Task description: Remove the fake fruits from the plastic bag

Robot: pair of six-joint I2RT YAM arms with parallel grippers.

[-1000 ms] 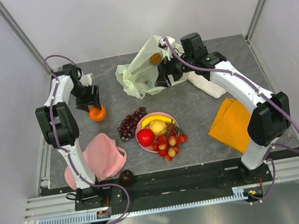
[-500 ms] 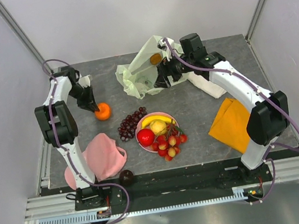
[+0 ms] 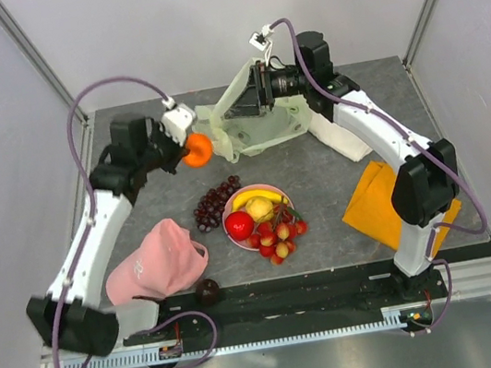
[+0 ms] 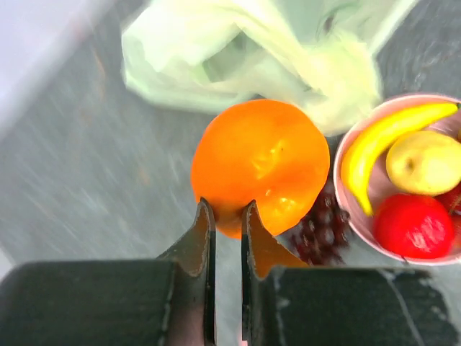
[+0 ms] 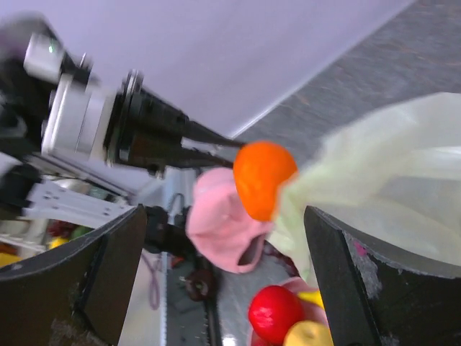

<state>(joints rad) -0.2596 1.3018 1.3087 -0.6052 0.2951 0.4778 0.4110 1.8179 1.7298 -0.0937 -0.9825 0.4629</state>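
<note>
**Top view.** A grey speckled table [image 3: 324, 176] stands between plain white walls [image 3: 201, 23]. The thin, crinkly, translucent bag [image 3: 255, 128] lies at the far middle. The left gripper [image 3: 186, 149] holds a round glossy orange [image 3: 197, 150] clear of the surface, just left of the bag. The right gripper [image 3: 256, 91] hangs over the bag.

**Left wrist view.** The jaws are almost closed and pinch the orange's near edge. Dark grapes [image 4: 317, 234] and a round pink plate [image 4: 337, 180] lie below.

**Right wrist view.** The picture is blurred. The jaws are spread wide and grip nothing, and the bag lies beside one finger.
</note>
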